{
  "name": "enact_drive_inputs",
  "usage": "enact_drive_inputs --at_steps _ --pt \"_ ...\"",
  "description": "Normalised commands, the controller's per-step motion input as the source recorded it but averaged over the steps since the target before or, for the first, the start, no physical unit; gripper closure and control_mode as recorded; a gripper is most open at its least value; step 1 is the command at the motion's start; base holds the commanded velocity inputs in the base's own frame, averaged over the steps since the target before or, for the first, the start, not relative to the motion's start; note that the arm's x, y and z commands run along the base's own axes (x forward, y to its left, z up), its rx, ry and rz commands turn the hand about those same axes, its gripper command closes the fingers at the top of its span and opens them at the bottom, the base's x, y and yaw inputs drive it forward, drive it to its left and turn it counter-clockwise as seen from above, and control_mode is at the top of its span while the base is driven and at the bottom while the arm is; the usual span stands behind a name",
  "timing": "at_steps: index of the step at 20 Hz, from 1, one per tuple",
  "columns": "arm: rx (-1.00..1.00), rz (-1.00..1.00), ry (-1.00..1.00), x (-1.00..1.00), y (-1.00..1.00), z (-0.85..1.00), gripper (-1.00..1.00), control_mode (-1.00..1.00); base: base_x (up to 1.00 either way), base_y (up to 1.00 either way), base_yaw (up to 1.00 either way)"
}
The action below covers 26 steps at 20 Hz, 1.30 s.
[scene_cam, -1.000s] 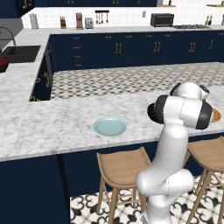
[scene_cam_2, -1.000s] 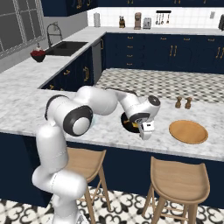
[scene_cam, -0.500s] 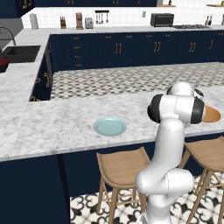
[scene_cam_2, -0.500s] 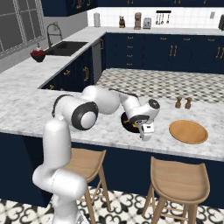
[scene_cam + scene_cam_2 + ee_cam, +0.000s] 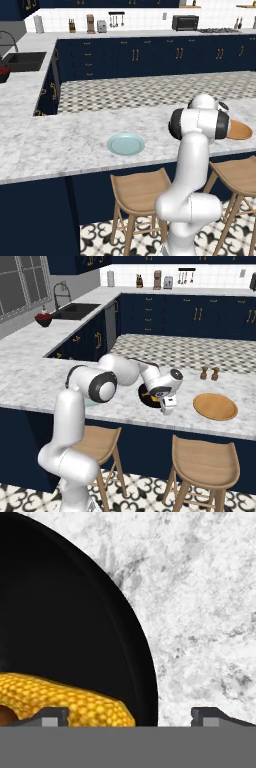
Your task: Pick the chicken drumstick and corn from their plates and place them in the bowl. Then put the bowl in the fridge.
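Observation:
The glossy black bowl (image 5: 75,612) stands on the marble counter, and the yellow corn (image 5: 65,699) lies inside it. A brown bit of the chicken drumstick (image 5: 4,714) shows beside the corn. My gripper (image 5: 130,717) is open and straddles the bowl's rim, one fingertip (image 5: 50,716) over the corn and the other over the counter. In the right base view the gripper (image 5: 167,406) hangs at the near edge of the bowl (image 5: 144,393). The pale blue plate (image 5: 125,144) and the wood-coloured plate (image 5: 215,406) lie bare. The fridge is out of view.
Two small brown shakers (image 5: 209,374) stand behind the wood plate. Wooden stools (image 5: 202,453) sit under the counter's front edge. A sink (image 5: 75,310) and a red bowl (image 5: 43,318) are at the far left.
The arm's elbow has shifted slightly. The gripper stays at the bowl's rim with its fingers wide.

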Motion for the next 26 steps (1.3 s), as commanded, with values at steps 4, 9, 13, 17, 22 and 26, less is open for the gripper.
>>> enact_drive_inputs --at_steps 4,9,13,17,22,26 --pt "0.0 0.0 0.0 0.03 0.02 -0.17 1.0 -1.0 0.0 0.0 0.0" --pt "0.0 0.0 0.0 0.05 0.12 -0.25 1.0 -1.0 0.0 0.0 0.0" --pt "0.0 0.0 0.0 0.09 0.21 -0.19 1.0 -1.0 0.0 0.0 0.0" --pt "0.01 -0.09 -0.16 -0.23 0.05 0.07 1.0 -1.0 0.0 0.0 0.0" --pt "0.01 -0.15 -0.17 -0.31 0.04 0.11 1.0 -1.0 0.0 0.0 0.0" --pt "0.0 -0.17 -0.15 -0.52 0.27 0.6 1.0 -1.0 0.0 0.0 0.0"
